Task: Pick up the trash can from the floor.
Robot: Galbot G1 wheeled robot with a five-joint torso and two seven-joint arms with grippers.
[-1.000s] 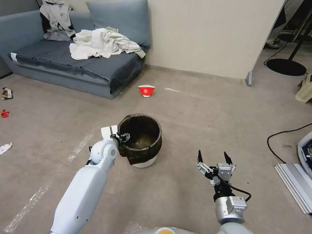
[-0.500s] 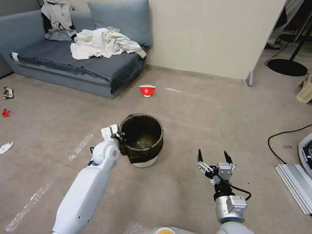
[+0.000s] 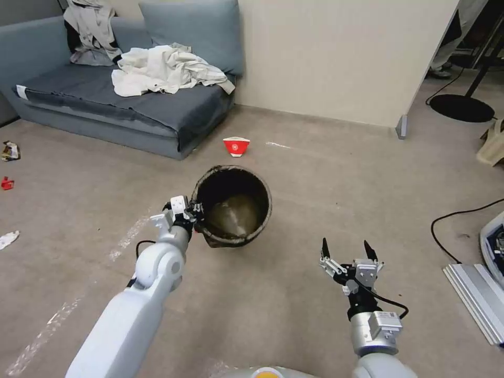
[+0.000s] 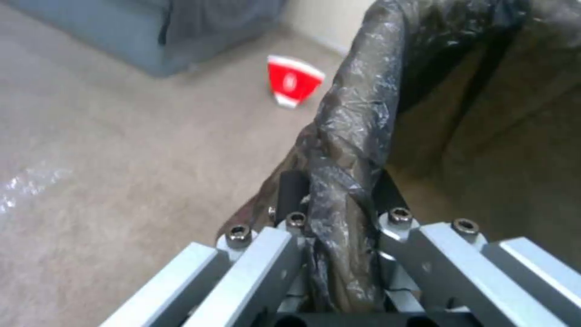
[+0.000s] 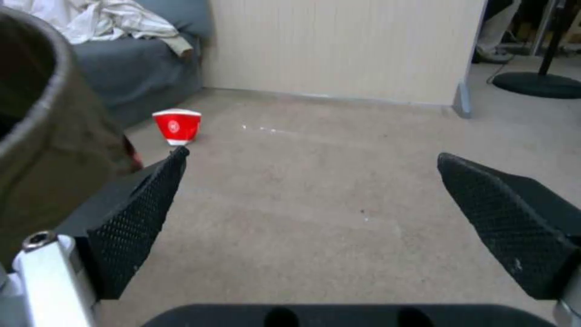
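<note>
Left end effector (image 3: 195,214) is clamped on the near-left rim of the trash can (image 3: 234,205), which tilts mouth-toward-camera, apparently clear of the floor (image 3: 315,189). Right end effector (image 3: 345,251) hangs open, well apart.

1. One trash can (image 3: 233,206) is showing.
2. One red-and-white paper bowl (image 3: 236,146) is sitting on the floor (image 3: 325,189).
3. Three litter scraps (image 3: 7,184) are lying beside one sofa (image 3: 105,100).
4. Two grippers are showing: left gripper (image 3: 193,212), right gripper (image 3: 346,250).
</note>
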